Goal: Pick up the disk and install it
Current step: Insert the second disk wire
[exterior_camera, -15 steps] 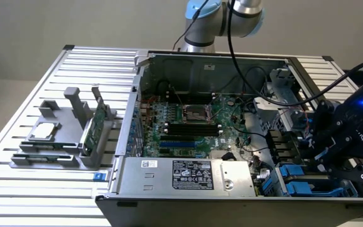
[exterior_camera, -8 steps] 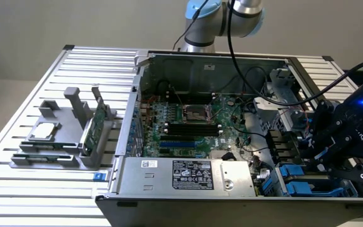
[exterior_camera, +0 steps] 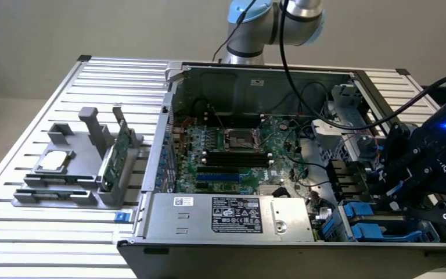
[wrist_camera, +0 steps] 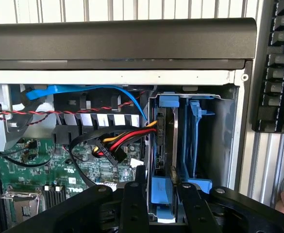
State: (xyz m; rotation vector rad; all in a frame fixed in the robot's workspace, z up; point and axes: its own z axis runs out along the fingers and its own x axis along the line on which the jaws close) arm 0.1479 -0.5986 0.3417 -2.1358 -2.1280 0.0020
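Note:
The disk point(wrist_camera: 167, 138) stands on edge inside the blue drive bay point(wrist_camera: 196, 145) at the corner of the open computer case, its blue rail facing the wrist camera. My gripper point(wrist_camera: 157, 178) straddles that blue rail from above, with one black finger point(wrist_camera: 134, 199) on each side, part open. In the exterior view the gripper point(exterior_camera: 399, 204) reaches down into the bay point(exterior_camera: 362, 224) at the case's near corner on the exterior view's right, and its fingertips are hidden among the blue carriers.
A bundle of red, yellow and black power cables point(wrist_camera: 115, 145) and a blue data cable point(wrist_camera: 98, 90) lie close beside the bay. The motherboard point(exterior_camera: 234, 154) and power supply point(exterior_camera: 231, 215) fill the case. A grey holder point(exterior_camera: 72, 174) with a chip and a green card stands on the exterior view's left.

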